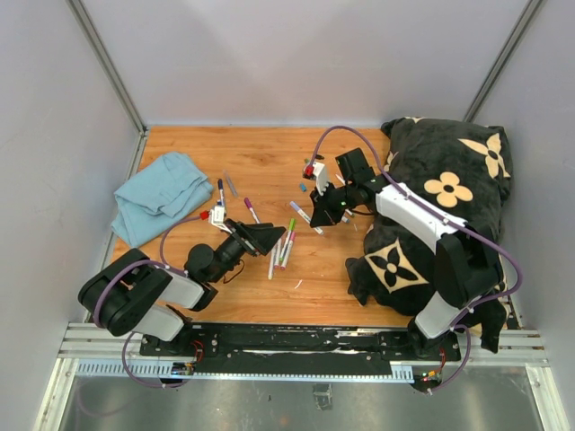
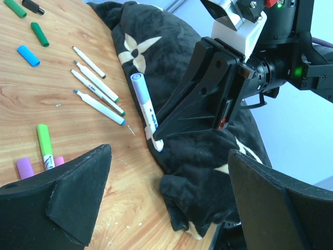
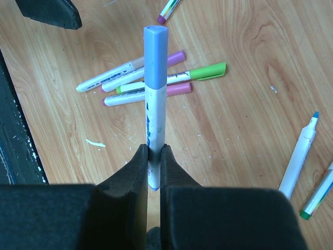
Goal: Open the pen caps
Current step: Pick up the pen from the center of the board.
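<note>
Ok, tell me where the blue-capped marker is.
In the right wrist view, the blue-capped marker is clamped in the right gripper, cap outward, over the table beside the black blanket.

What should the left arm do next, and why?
Probably ease the left jaws forward around the blue cap, then close. The right jaws are shut on that white marker's barrel, with the cap end free and pointing toward the left jaws, which stand wide open and short of it.
</note>
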Action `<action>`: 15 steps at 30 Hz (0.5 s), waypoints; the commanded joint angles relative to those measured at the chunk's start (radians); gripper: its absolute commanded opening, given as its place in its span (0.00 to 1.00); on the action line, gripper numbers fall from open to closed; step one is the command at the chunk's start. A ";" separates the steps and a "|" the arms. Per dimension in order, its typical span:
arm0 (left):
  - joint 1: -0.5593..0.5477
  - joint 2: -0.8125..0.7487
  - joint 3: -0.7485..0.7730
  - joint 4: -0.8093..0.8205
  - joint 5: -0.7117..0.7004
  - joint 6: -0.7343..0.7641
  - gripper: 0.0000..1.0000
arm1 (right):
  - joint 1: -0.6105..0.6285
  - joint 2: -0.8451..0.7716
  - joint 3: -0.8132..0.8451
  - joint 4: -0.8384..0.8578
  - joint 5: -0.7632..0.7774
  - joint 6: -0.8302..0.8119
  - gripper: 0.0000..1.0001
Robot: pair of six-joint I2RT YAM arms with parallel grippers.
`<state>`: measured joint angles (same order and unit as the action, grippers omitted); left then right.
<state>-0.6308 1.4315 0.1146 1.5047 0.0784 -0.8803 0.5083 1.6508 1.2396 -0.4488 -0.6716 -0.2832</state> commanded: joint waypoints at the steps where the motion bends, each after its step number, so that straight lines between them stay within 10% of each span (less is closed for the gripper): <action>1: -0.006 0.006 0.005 0.053 -0.028 0.017 0.97 | -0.025 -0.035 -0.015 0.012 -0.039 0.017 0.01; 15: 0.005 0.076 -0.004 0.173 -0.017 -0.026 0.98 | -0.027 -0.038 -0.017 0.011 -0.076 0.022 0.01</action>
<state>-0.6304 1.4750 0.1143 1.5249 0.0620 -0.8925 0.4950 1.6470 1.2339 -0.4450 -0.7139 -0.2687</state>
